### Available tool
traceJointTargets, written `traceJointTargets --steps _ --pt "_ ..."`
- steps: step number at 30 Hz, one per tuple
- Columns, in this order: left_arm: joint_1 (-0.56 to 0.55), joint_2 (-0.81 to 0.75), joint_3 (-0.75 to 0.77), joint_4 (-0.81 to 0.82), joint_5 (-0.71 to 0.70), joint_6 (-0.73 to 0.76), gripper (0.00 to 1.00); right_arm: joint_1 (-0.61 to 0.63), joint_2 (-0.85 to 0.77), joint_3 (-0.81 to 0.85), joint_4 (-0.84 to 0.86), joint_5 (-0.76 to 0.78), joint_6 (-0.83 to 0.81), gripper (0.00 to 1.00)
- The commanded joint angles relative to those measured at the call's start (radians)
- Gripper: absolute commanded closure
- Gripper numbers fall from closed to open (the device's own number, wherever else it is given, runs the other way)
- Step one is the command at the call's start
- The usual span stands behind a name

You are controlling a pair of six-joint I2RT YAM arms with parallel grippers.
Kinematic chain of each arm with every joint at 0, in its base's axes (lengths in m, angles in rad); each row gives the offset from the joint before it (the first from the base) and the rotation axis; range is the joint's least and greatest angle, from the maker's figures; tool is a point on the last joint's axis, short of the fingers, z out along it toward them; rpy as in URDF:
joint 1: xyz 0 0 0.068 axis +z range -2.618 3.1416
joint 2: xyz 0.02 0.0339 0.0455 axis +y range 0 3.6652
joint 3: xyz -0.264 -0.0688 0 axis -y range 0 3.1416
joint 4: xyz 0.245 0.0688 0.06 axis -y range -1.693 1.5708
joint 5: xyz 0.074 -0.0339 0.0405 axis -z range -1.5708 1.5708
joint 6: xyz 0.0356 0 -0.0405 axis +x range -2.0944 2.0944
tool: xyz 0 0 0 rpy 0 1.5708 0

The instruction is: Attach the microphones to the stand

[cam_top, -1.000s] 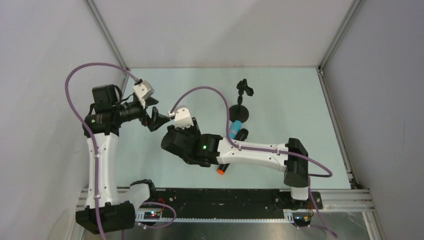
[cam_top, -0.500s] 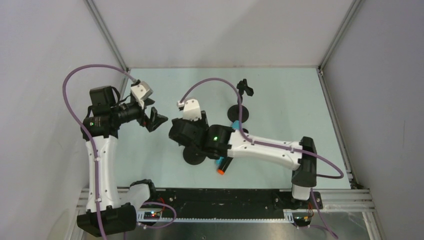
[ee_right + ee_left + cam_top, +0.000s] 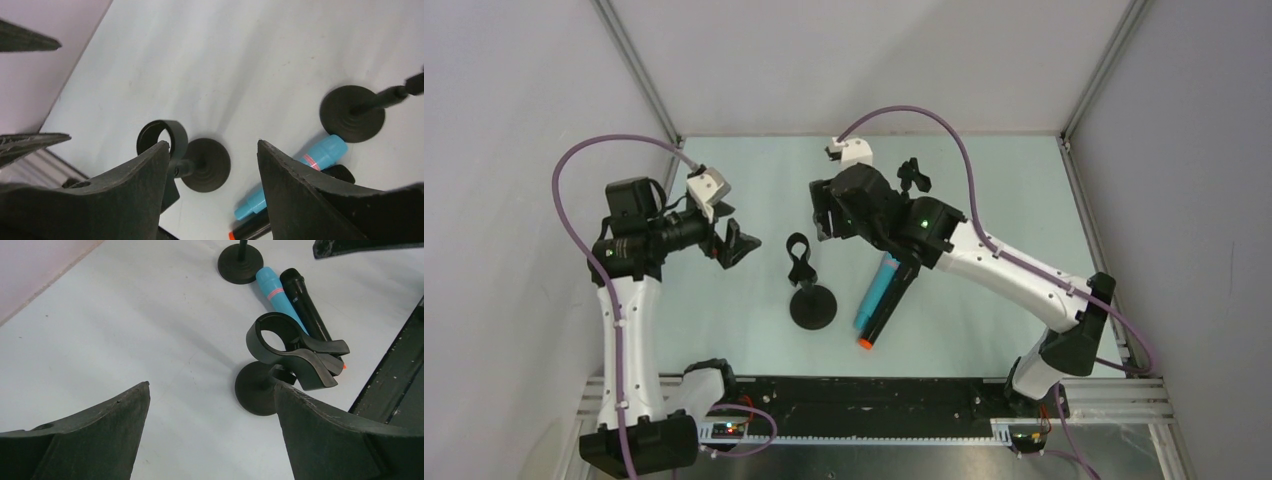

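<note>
right wrist: both claws bare, mics lying between the stands

our right claw hangs with its jaws apart and nothing between them. it looks down on the near stand, whose clip shows as an open ring. we read that gap as room made for a mic body, not as a grip on anything. seen from above, this claw sits high over the table, close to the far stand.

our left claw is spread wide and holds nothing. it points across at the near stand's clip, well apart from it. we judge it hovers there so that it can steady that stand or take a mic, while keeping out of the right arm's way.

the blue mic and black mic lie flat on the table, side by side and touching, between the two stands. the black one's orange cap points toward the arm bases. neither mic is in a clip, so both attachments are left to do. pressed together like this, they leave little space for a finger between them, so we think the outer flank of one is the easier place to pinch. both stands are upright on round bases, and we suspect they could tip when a mic is pushed into a clip.
</note>
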Motion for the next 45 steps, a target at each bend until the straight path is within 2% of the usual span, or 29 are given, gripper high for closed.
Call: traceJointTargets --steps 1,7,11,19,23,26,27,29,33,37,40,43,45 --pt "0.005 -0.032 -0.029 0.002 0.042 -0.032 0.02 -0.015 0.027 0.033 -0.009 -0.212 -0.137 0.33" --pt "-0.047 -0.074 -0.063 0.003 0.040 -0.038 0.02 -0.013 0.067 0.083 -0.033 -0.310 -0.167 0.36" --pt "-0.068 -0.115 -0.087 0.002 0.048 -0.044 0.02 0.001 0.106 0.114 -0.051 -0.321 -0.170 0.37" --pt "-0.077 -0.138 -0.092 0.002 0.045 -0.060 0.02 -0.003 0.227 0.176 -0.119 -0.301 -0.179 0.49" --pt "-0.081 -0.132 -0.099 0.003 0.072 -0.070 0.02 -0.011 0.263 0.192 -0.123 -0.268 -0.166 0.61" --pt "-0.081 -0.143 -0.124 0.002 0.112 -0.094 0.02 -0.022 0.268 0.189 -0.118 -0.239 -0.122 0.80" --pt "-0.081 -0.151 -0.133 0.002 0.132 -0.111 0.02 -0.023 0.263 0.185 -0.117 -0.214 -0.109 0.89" --pt "-0.081 -0.155 -0.155 0.001 0.155 -0.130 0.02 -0.024 0.243 0.165 -0.107 -0.167 -0.061 1.00" --pt "-0.103 -0.140 -0.149 0.001 0.143 -0.121 0.02 -0.015 0.182 0.105 -0.084 -0.013 0.136 1.00" --pt "-0.107 -0.155 -0.147 0.001 0.163 -0.082 0.02 0.034 0.159 0.109 -0.132 0.161 0.304 1.00" --pt "-0.108 -0.211 -0.186 0.002 0.187 -0.021 0.02 0.084 0.200 0.214 -0.262 0.267 0.433 1.00" --pt "-0.109 -0.242 -0.227 0.000 0.199 0.034 0.02 0.098 0.275 0.345 -0.442 0.270 0.572 1.00" --pt "-0.110 -0.242 -0.253 0.001 0.201 0.095 0.02 0.106 0.318 0.406 -0.490 0.274 0.615 1.00"
